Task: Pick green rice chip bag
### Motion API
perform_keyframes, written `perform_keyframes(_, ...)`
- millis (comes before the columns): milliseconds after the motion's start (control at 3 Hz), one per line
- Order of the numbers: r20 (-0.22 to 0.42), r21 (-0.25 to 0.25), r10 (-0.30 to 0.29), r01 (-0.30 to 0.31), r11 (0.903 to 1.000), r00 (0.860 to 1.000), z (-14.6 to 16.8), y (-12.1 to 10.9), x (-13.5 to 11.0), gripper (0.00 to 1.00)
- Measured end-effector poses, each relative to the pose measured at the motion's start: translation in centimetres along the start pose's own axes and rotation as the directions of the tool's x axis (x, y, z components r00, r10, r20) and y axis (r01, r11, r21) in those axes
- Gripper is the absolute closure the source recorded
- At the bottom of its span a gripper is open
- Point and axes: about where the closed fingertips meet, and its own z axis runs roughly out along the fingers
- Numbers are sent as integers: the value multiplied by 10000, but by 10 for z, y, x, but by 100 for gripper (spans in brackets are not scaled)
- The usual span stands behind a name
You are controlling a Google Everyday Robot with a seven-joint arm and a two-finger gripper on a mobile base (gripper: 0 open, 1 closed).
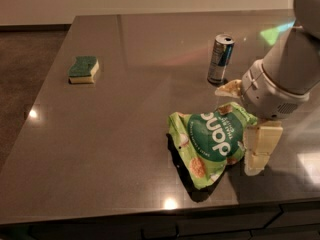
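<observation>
The green rice chip bag [210, 144] lies crumpled near the front edge of the dark table [135, 109], its dark green circle with white lettering facing up. My gripper [245, 118] is at the bag's right edge, low over the table. It is open: one cream finger [259, 146] stands in front of the bag's right side, and the other [229, 88] is behind it, near the can. The bag's right edge lies between them. The grey arm [290, 69] comes in from the upper right.
A slim silver and blue can [220, 59] stands upright just behind the gripper. A green-and-yellow sponge [83, 69] lies at the far left of the table. The table's front edge runs close below the bag.
</observation>
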Motion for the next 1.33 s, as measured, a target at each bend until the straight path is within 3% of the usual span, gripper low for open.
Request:
perform_keyframes(333,96,-197,-487,489,9986,9988,15,2,-10,0)
perform_keyframes(1000,188,-396,-698,705,9967,9974,22,3,-18,43)
perform_keyframes(1333,331,-448,-734,749,9962,9967,13,0,-29,74)
